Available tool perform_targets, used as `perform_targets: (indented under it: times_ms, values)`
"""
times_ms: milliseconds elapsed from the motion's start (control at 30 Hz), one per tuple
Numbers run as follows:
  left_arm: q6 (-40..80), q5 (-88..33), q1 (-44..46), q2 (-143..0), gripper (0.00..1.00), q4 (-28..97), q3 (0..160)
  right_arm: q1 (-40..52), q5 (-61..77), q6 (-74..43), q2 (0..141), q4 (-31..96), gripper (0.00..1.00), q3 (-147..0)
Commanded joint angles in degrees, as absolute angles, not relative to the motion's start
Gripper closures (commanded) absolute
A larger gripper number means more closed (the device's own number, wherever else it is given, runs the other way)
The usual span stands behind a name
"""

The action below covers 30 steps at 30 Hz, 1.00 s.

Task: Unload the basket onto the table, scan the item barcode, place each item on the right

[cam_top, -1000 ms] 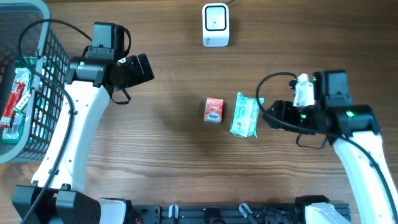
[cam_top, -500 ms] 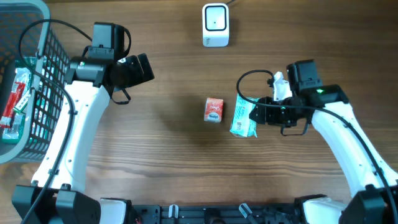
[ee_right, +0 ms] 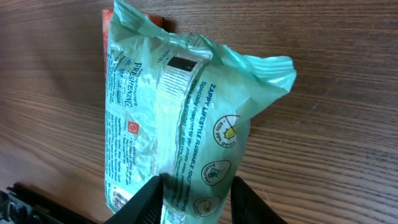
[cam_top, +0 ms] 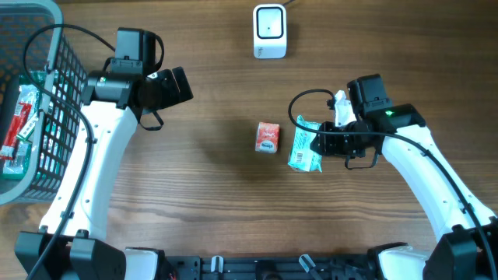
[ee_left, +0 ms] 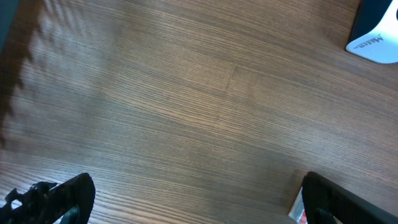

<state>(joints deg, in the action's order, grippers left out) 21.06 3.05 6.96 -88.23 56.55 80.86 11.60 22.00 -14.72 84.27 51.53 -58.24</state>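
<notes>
My view is a dark brown wood-grain worktop [cam_top: 210, 194]. A white scanner [cam_top: 270, 31] stands at its far edge, and a grey wire basket [cam_top: 48, 117] holding packets sits at the left end. Near the middle lies a small orange box [cam_top: 268, 137]. Just beside it, on the right, is the green packet [cam_top: 304, 146], flat on the wood and well short of the scanner.

My right hand [cam_top: 317, 145] is at the packet's right end. In the wrist view its two fingers [ee_right: 148, 198] are partly closed astride the wrapper and both touch it. I cannot tell whether that is a firm pinch.

My left hand [cam_top: 180, 84] hangs over bare wood near the basket, spread wide, holding and touching nothing.
</notes>
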Motion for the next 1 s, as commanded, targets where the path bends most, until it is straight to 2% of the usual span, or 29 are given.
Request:
perform_targets:
  times_ms: [0, 200, 233, 300, 400, 833, 967]
  values:
    - [20.1, 2.4, 6.9, -87.8, 0.0, 56.4, 80.9, 11.8, 20.3, -15.0, 84.9, 51.8, 0.64, -58.4]
    - [20.1, 2.4, 6.9, -87.8, 0.0, 56.4, 80.9, 11.8, 20.4, -15.0, 84.9, 50.5, 0.64, -56.8]
    - [20.1, 2.4, 6.9, -87.8, 0.0, 56.4, 80.9, 11.8, 20.4, -15.0, 84.9, 50.2, 0.67, -56.5]
    - [20.1, 2.4, 6.9, -87.8, 0.0, 56.4, 80.9, 11.8, 20.6, -15.0, 84.8, 49.6, 0.85, -56.6]
    - [20.1, 2.4, 6.9, -87.8, 0.0, 56.4, 80.9, 11.8, 22.0, -14.7, 83.7, 50.0, 0.96, -57.8]
    - [20.1, 2.4, 6.9, -87.8, 0.0, 56.4, 80.9, 11.7, 33.8, -12.0, 73.1, 47.4, 0.96, -63.1]
    - [20.1, 2.4, 6.9, -87.8, 0.0, 56.4, 80.9, 11.7, 28.9, -12.0, 73.3, 47.2, 0.96, -63.0]
